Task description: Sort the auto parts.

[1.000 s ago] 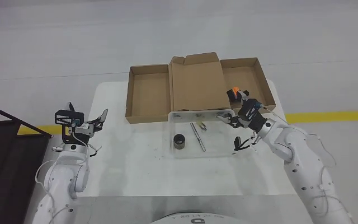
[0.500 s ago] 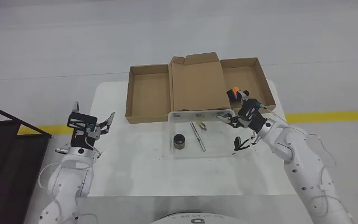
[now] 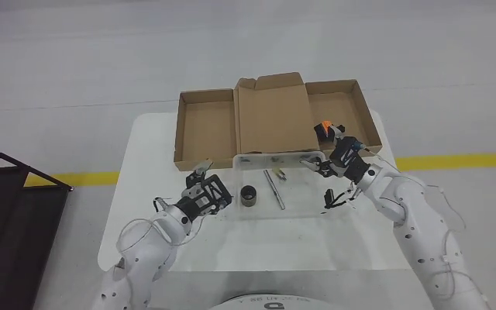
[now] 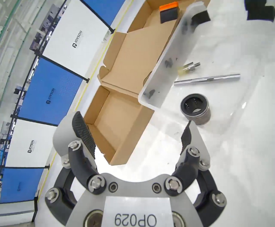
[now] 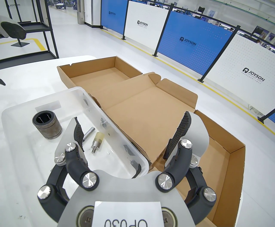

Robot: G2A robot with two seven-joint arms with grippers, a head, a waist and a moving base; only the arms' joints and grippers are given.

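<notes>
L gripper (image 4: 133, 120), jaws spread wide and holding nothing, hangs at the left end of the clear tray (image 3: 304, 203), just short of the bearing (image 4: 195, 109), which stands upright inside that end. R gripper (image 5: 131, 117), likewise wide and empty, sits over the tray's far right corner, one finger above the tray, the other above the cardboard box (image 3: 205, 132) behind it. Mid-tray lies a steel rod (image 3: 273, 188), with a small stud (image 5: 97, 140) between it and the far wall. L wrist view catches an orange-capped black block (image 4: 169, 11) in the box beyond the tray's far right corner. R wrist view shows the stud's cream body and threaded tip plainly; from the L wrist, the tray wall partly veils it.
</notes>
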